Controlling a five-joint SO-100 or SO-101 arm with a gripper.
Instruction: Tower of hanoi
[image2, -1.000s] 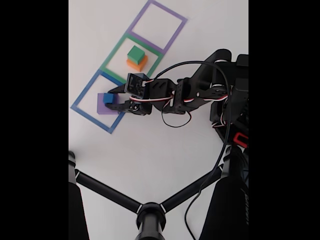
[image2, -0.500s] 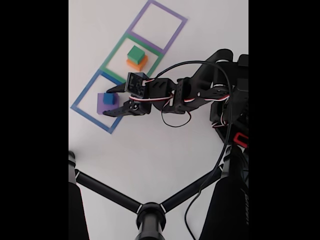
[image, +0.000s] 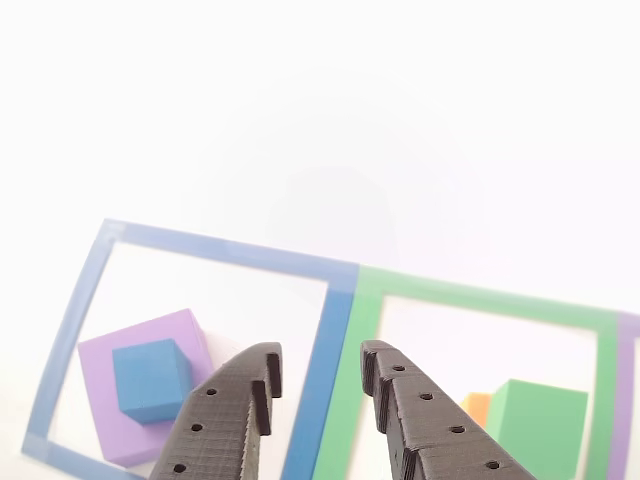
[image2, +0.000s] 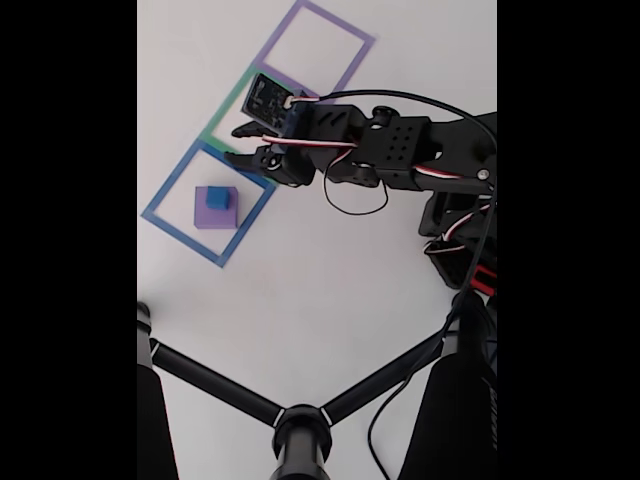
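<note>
Now the white table (image2: 300, 300) carries three taped squares in a row, and the arm (image2: 400, 150) reaches in from the right of the fixed view, over the green outline (image: 480, 300). Inside the blue outline (image2: 160, 205) sits the purple block (image: 110, 400), flat on the table, with the blue cube (image: 150, 378) resting on top of it. In the other view the green block (image: 535, 425) sits on the orange block (image: 476, 405), at the near right. The gripper (image: 318, 375) hangs spread, empty, above the blue-green border.
</note>
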